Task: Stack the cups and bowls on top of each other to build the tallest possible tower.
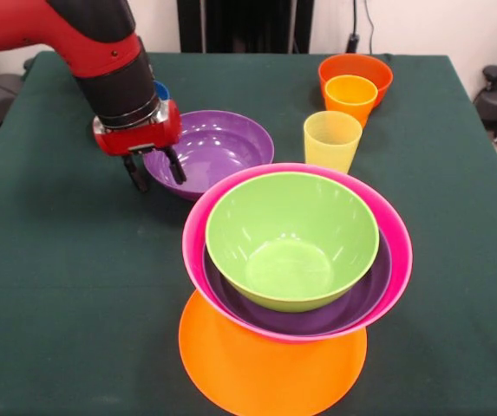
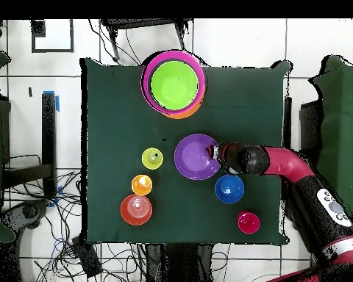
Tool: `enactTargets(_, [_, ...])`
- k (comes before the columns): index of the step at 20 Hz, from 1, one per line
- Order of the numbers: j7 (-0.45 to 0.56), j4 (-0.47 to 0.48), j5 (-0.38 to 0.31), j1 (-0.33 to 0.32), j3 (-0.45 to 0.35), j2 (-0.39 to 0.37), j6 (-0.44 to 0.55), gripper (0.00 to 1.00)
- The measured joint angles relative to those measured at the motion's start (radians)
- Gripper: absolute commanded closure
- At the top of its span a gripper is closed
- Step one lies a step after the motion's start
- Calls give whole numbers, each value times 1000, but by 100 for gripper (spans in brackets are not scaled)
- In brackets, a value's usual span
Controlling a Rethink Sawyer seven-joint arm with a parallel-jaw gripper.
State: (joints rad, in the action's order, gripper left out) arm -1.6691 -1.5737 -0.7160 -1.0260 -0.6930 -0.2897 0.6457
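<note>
Nearest you, the orange plate point(image 1: 270, 368) carries the pink bowl point(image 1: 387, 225), a purple one nested inside, the green bowl point(image 1: 291, 238) on top. Your gripper point(image 1: 155, 171) straddles the loose purple bowl's point(image 1: 218, 143) rim, fingers apart. The yellow cup point(image 1: 332, 139) stands empty.

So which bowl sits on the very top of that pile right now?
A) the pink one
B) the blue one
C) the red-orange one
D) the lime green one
D: the lime green bowl sits uppermost, nested in a purple bowl inside the pink bowl.
</note>
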Motion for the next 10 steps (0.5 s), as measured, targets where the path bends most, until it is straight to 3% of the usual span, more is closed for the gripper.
enactTargets(10, [18,0,-4,-5,-8,3,0,0])
